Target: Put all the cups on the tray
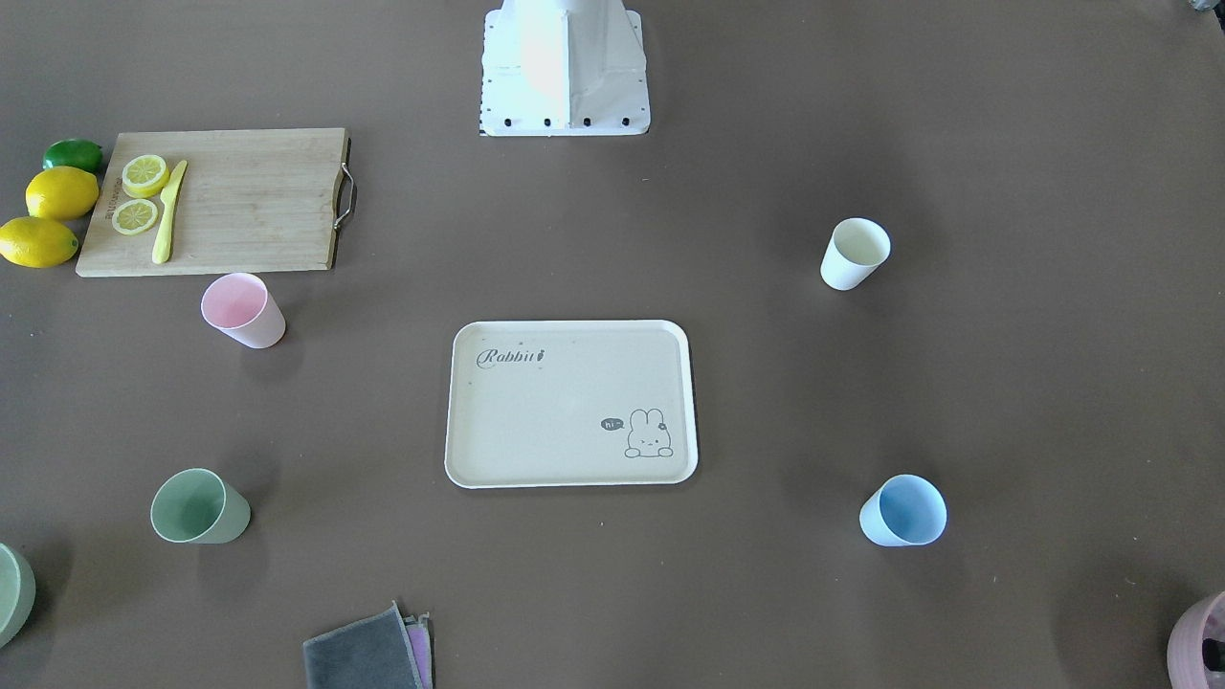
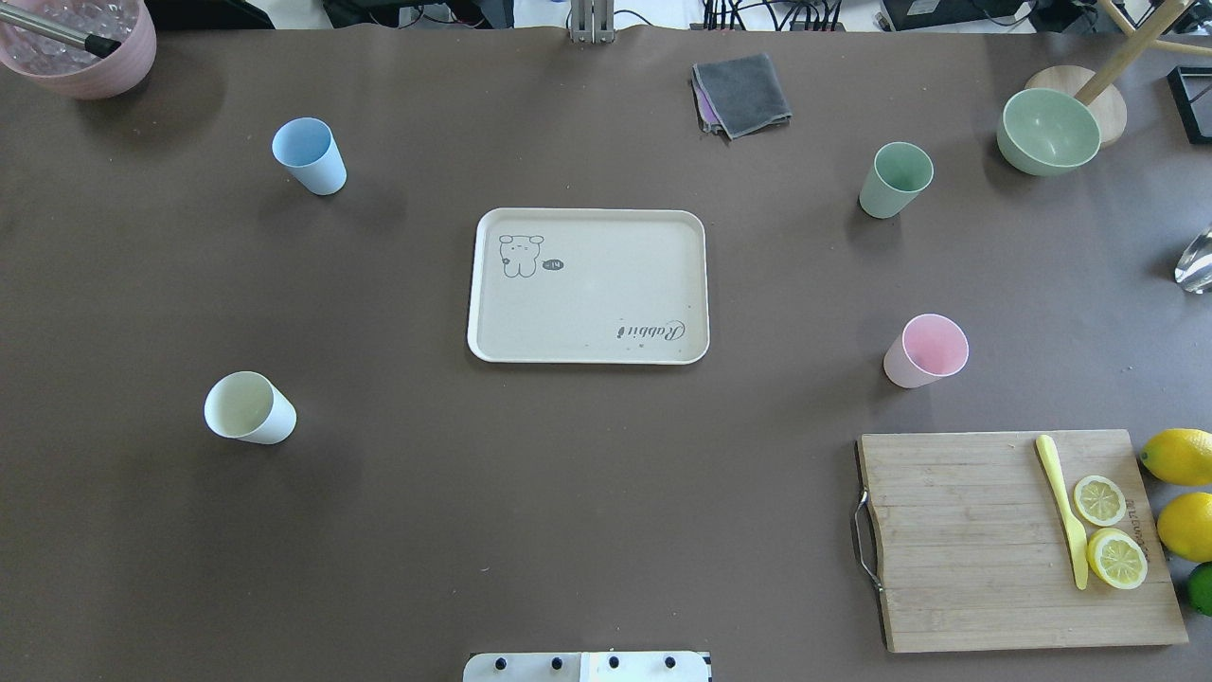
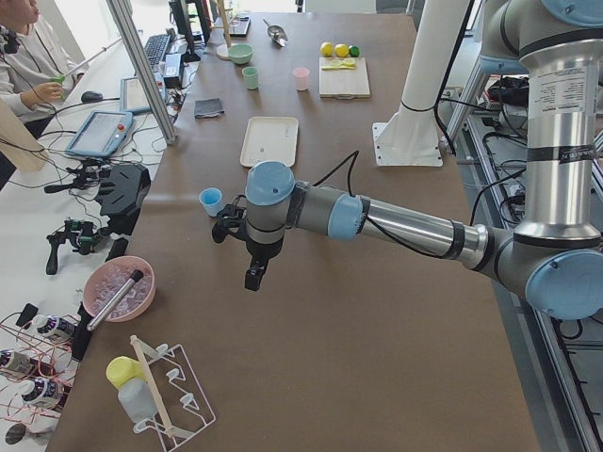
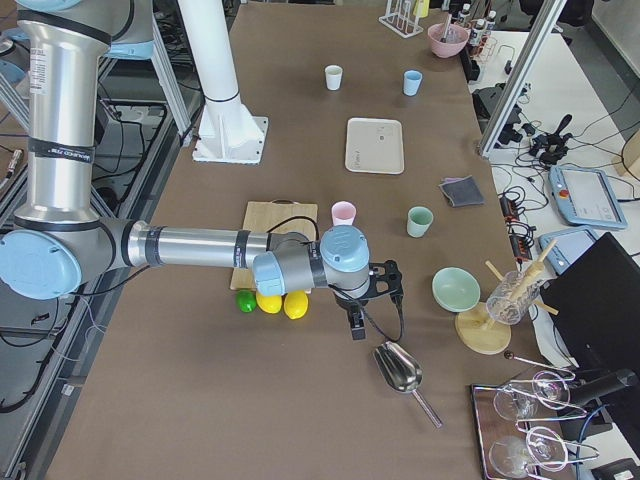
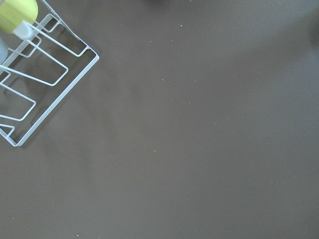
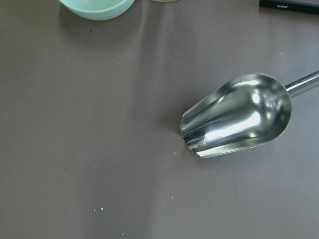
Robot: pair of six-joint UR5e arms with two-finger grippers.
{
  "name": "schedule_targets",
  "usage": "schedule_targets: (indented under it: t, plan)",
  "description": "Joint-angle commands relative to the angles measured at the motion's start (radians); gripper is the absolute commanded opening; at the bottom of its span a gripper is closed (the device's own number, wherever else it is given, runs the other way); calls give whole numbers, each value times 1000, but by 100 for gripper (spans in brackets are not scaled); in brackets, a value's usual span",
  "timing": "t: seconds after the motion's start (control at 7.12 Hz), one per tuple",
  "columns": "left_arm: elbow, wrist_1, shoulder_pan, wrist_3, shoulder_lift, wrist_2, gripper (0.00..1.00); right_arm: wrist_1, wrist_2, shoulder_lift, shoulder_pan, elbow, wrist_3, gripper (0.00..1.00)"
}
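Note:
The cream tray (image 1: 555,421) lies in the middle of the table with nothing on it. Four cups stand upright on the table around it: pink (image 1: 241,309) by the cutting board, sage green (image 1: 196,506), cream-white (image 1: 855,253) and light blue (image 1: 904,510). Both arms reach over the table towards its ends, far from the cups. My left gripper (image 3: 250,273) hangs over bare table beyond the blue cup (image 3: 211,201). My right gripper (image 4: 357,325) hangs near a metal scoop (image 4: 400,370). I cannot tell whether either is open or shut.
A wooden cutting board (image 1: 239,201) holds lemon slices and a yellow knife, with lemons (image 1: 59,193) and a lime beside it. Folded cloths (image 1: 368,651), a green bowl (image 2: 1046,130) and a pink bowl (image 2: 80,43) sit at the far edge. A wire rack (image 5: 35,74) stands at the left end.

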Motion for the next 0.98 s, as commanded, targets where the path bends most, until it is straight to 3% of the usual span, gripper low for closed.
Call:
schedule_targets:
  t: [0.0, 0.14, 0.42, 0.56, 0.7, 0.84]
  plan:
    - [-16, -42, -15, 6, 25, 3, 98, 0, 7, -3, -1, 3, 2, 100]
    - [-74, -41, -24, 7, 39, 4, 98, 0, 24, -7, -1, 9, 2, 100]
    - [-29, -150, -17, 2, 76, 3, 98, 2, 53, -12, -1, 32, 2, 100]
    - [-15, -210, -17, -6, 99, -60, 99, 5, 59, -1, -2, 35, 1, 100]
    - [-7, -212, -17, -9, 125, -115, 99, 11, 67, 0, -8, 55, 2, 100]
    - [-4, -215, -15, -24, 122, -106, 99, 24, 87, 16, -55, 60, 33, 100]
